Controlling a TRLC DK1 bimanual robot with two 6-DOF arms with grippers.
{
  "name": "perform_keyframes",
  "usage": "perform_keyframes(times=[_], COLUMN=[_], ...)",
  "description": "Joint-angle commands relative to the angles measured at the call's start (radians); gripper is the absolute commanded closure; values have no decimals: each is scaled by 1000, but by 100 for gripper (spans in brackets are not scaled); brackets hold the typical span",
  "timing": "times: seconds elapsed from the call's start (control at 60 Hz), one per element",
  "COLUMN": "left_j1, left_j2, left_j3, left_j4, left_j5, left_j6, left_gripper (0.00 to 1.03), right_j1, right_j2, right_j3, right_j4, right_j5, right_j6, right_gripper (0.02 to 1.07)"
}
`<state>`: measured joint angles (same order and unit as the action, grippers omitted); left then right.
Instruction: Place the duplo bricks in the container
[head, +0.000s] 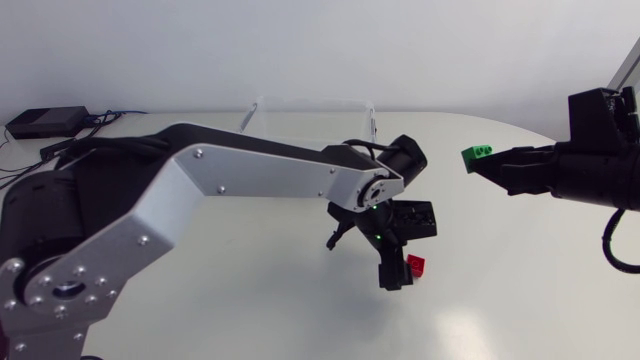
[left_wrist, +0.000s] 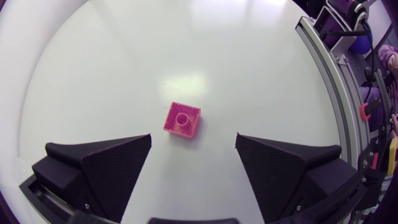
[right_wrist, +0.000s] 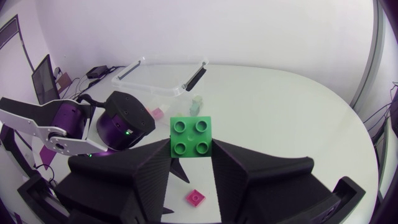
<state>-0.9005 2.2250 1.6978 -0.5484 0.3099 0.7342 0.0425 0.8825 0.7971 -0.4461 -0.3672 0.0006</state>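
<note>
My right gripper (head: 487, 165) hangs above the table's right side, shut on a green four-stud brick (head: 477, 156). In the right wrist view that green brick (right_wrist: 191, 137) sits clamped between the two black fingers. My left gripper (head: 398, 268) points down at mid-table with a red-pink brick (head: 416, 265) right beside its fingertips. In the left wrist view this pink brick (left_wrist: 181, 120) lies on the table just ahead of the open left gripper (left_wrist: 193, 155), untouched. The clear container (head: 310, 115) stands at the back of the table.
The left arm (head: 250, 170) stretches across the table in front of the container (right_wrist: 158, 74). A pale brick (right_wrist: 197, 104) lies near the container's corner. A pink brick (right_wrist: 195, 197) lies on the table below the right gripper's fingers.
</note>
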Motion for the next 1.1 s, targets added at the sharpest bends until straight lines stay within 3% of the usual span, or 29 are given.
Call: perform_keyframes(times=[0.0, 1.083], left_j1=[-14, -44], left_j2=[45, 176], left_j3=[46, 223], left_j4=[-30, -124], left_j5=[6, -77], left_j6=[21, 48], left_gripper=[9, 10], right_j1=[-6, -1], right_j2=[-10, -40], right_j3=[-16, 4], right_j4=[-14, -43], right_j5=[-9, -15], right_j6=[21, 29], right_gripper=[84, 84])
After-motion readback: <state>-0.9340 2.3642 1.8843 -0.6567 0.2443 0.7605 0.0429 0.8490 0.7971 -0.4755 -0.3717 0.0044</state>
